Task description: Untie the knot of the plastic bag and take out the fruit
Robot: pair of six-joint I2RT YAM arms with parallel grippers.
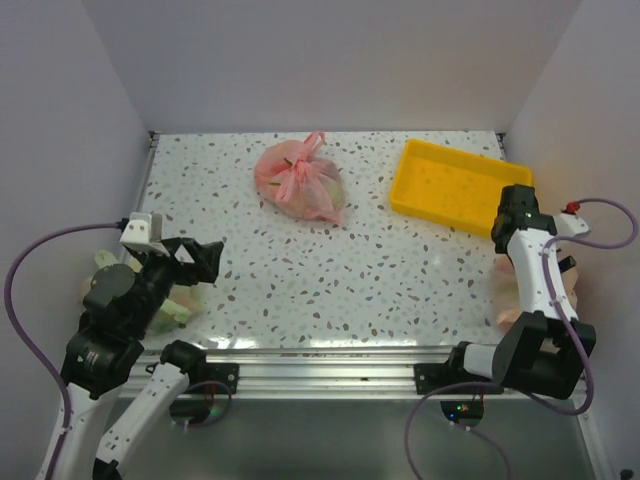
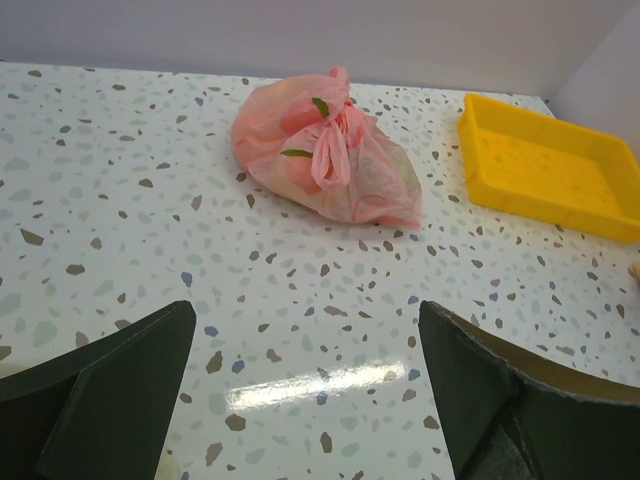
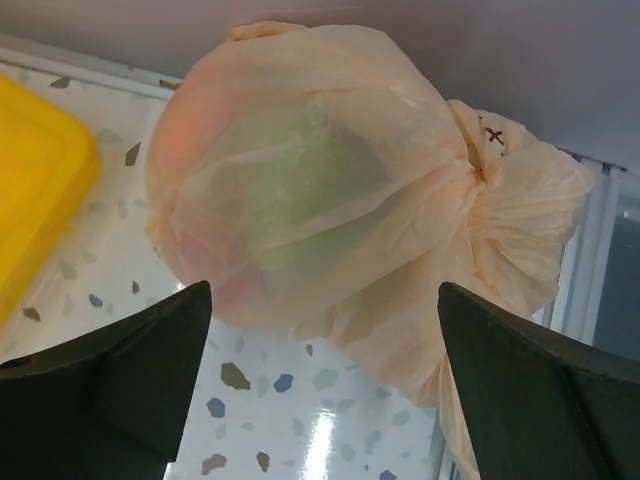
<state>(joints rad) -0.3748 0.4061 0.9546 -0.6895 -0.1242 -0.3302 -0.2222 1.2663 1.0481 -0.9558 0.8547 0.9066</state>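
Note:
The peach-orange plastic bag [image 3: 330, 160] lies on the table's right edge, filling the right wrist view; in the top view only a bit of it [image 1: 508, 300] shows beside the right arm. Its knot [image 3: 478, 172] is a twisted bunch of film on the bag's right side, still tied. Through the film I see a green fruit [image 3: 300, 190] and a reddish one [image 3: 185, 135]. My right gripper [image 3: 325, 300] is open, its jaws wide apart just in front of the bag, not touching it. My left gripper [image 2: 307, 312] is open and empty over the table's left side [image 1: 205, 255].
A smaller pink knotted bag [image 1: 300, 182] lies at the middle back, also in the left wrist view [image 2: 325, 150]. A yellow tray [image 1: 455, 185] stands at the back right. A pale green bag [image 1: 180, 305] lies under the left arm. White walls enclose the table.

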